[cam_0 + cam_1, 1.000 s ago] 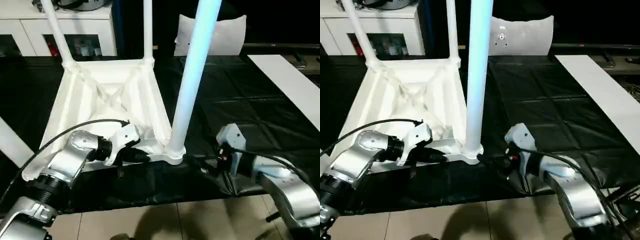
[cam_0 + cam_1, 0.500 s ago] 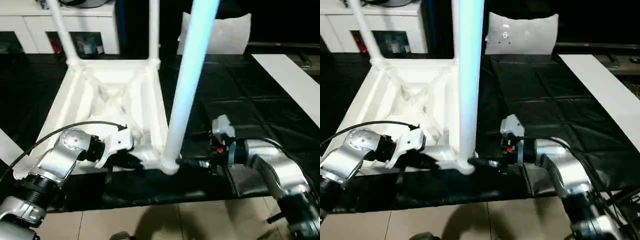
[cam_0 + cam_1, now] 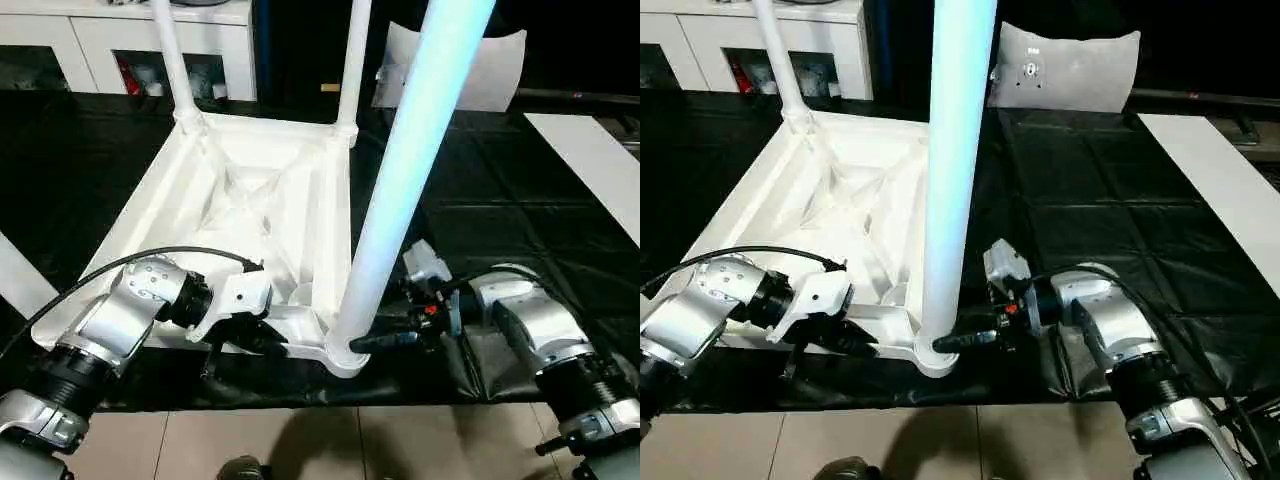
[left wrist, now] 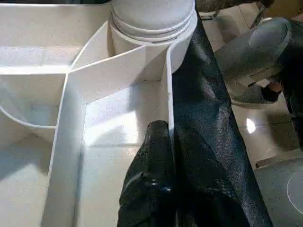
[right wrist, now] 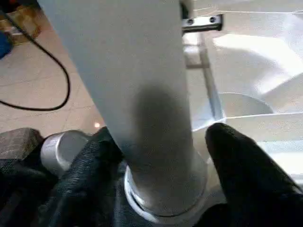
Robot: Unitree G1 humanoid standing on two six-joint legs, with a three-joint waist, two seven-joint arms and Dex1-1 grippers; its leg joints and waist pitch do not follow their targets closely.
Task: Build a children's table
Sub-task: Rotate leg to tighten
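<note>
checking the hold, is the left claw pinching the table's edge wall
Yes, the left claw is shut on the thin edge wall of the table top.

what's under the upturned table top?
A black sheet lies under the upturned table top and spreads out past it on all sides. The surface beneath the sheet is covered, so it cannot be seen.

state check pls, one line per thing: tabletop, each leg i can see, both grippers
table top: upside down on the black sheet, ribbed underside up.
near leg: upright in the near right corner socket.
far left leg: upright in its corner socket.
far right leg: upright in its corner socket.
left gripper: shut on the table top's near edge wall.
right gripper: fingers either side of the near leg's base, grip not clear.
</note>
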